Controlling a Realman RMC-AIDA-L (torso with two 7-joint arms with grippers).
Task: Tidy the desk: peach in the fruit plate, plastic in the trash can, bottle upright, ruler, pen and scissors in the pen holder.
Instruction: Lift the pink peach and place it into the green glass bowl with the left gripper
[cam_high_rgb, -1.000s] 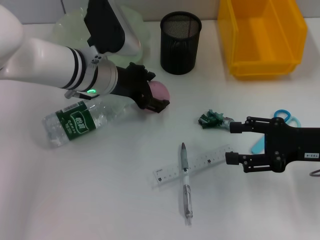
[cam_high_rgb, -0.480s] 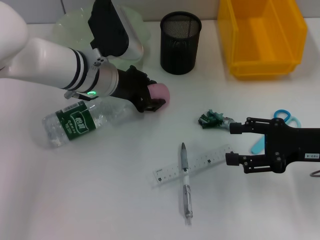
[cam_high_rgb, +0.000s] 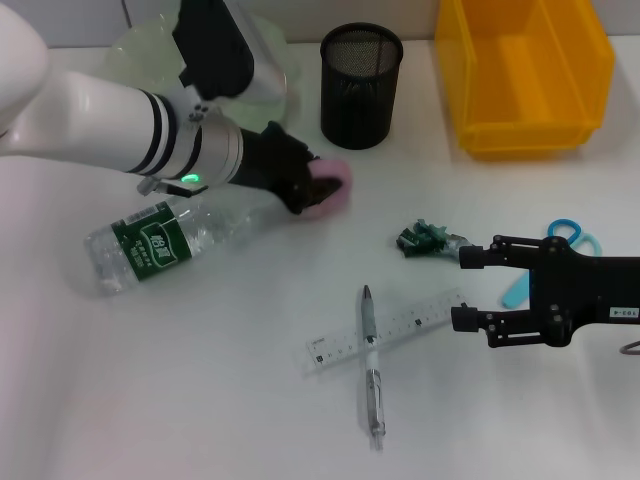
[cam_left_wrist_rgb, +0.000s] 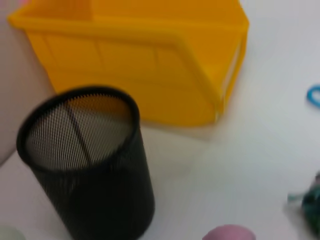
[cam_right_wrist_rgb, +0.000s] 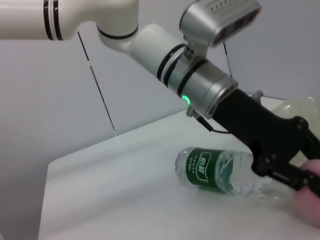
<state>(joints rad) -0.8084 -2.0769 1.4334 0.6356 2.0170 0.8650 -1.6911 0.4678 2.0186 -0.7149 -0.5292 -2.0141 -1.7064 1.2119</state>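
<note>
Your left end effector (cam_high_rgb: 312, 188) grips the peach (cam_high_rgb: 330, 187); the fruit plate (cam_high_rgb: 125, 50) lies behind it, past the bottle (cam_high_rgb: 170, 240).

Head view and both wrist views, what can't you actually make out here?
- Left gripper at the peach: head view, the wrist hides whether the fingers grip it.
- Fruit plate: head view, mostly behind the left arm.
- Scissors: head view, right gripper covers the blades.
- Bottle: cap hidden under the left arm.
- Plastic: left wrist view, blurred and cut by the edge.
</note>
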